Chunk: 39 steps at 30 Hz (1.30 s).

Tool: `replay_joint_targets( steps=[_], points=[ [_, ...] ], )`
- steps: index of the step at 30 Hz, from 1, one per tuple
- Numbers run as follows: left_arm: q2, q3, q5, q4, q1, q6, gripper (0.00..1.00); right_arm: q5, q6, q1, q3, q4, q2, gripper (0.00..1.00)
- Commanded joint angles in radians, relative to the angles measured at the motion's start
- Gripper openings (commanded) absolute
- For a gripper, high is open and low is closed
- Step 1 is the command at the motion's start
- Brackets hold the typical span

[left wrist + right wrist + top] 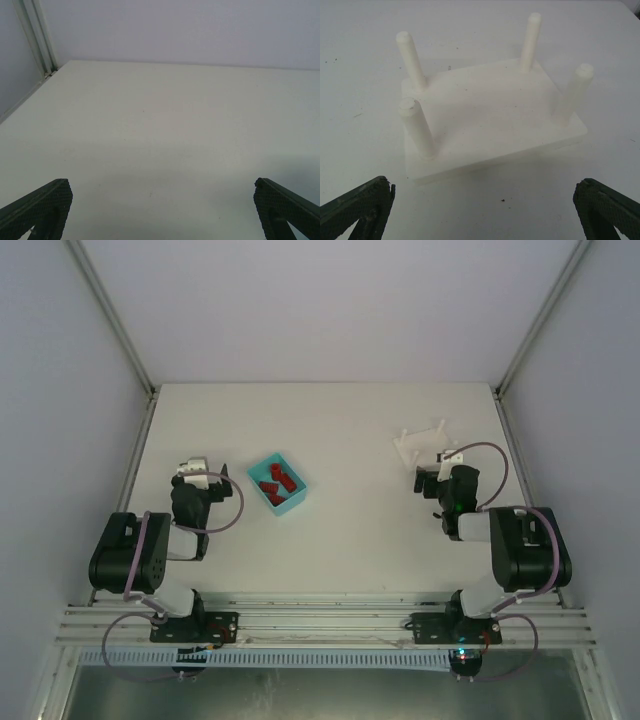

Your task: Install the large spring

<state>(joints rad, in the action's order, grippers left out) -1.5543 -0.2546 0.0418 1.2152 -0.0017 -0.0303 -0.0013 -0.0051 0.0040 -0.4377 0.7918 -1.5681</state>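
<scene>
Left fingers [42, 202] and right fingers [362, 202] apart, empty; one white base [490, 112], four pegs [418, 127], one blue bin [294, 502].

Overhead view looks down; right wrist view, close, shares peg base [490, 115].

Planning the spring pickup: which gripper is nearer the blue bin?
Left. The left gripper sits just left of the blue bin; the right gripper is far to its right, at the white peg base.
</scene>
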Motion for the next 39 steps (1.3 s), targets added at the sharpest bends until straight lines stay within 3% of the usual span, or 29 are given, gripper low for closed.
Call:
replay_joint_targets(
  steps=[1, 12, 15, 17, 25, 29, 33, 36, 39],
  points=[
    [-0.001, -0.011, -0.01, 0.036, 0.006, -0.007, 0.99, -0.004, -0.009, -0.004, -0.015, 0.008, -0.004, 0.99],
    [-0.001, -0.011, -0.013, 0.035, 0.002, -0.002, 0.99, -0.003, -0.008, -0.004, -0.01, 0.018, 0.0, 0.99],
    [0.014, -0.014, 0.007, 0.021, 0.002, -0.008, 0.99, -0.026, -0.014, -0.004, 0.002, -0.018, 0.065, 0.99],
    [0.058, -0.019, 0.004, -0.026, 0.002, -0.01, 0.99, -0.046, -0.017, -0.004, -0.009, -0.119, 0.154, 0.99],
    [0.317, -0.16, -0.023, -0.462, 0.002, -0.1, 0.99, -0.066, 0.058, -0.004, -0.118, -0.527, 0.475, 0.99],
    [0.392, -0.302, 0.014, -0.717, 0.002, -0.283, 0.99, 0.046, 0.302, -0.004, -0.286, -0.867, 0.571, 0.99],
    [0.399, -0.466, -0.011, -0.989, 0.002, -0.411, 0.99, 0.057, 0.367, -0.004, -0.484, -1.279, 0.572, 0.99],
    [0.401, -0.508, -0.007, -1.106, 0.002, -0.556, 0.99, 0.01, 0.395, -0.005, -0.499, -1.336, 0.589, 0.99],
    [0.423, -0.43, -0.241, -0.957, 0.008, -0.556, 0.99, -0.136, 0.431, -0.005, -0.459, -1.269, 0.621, 0.99]
  ],
)
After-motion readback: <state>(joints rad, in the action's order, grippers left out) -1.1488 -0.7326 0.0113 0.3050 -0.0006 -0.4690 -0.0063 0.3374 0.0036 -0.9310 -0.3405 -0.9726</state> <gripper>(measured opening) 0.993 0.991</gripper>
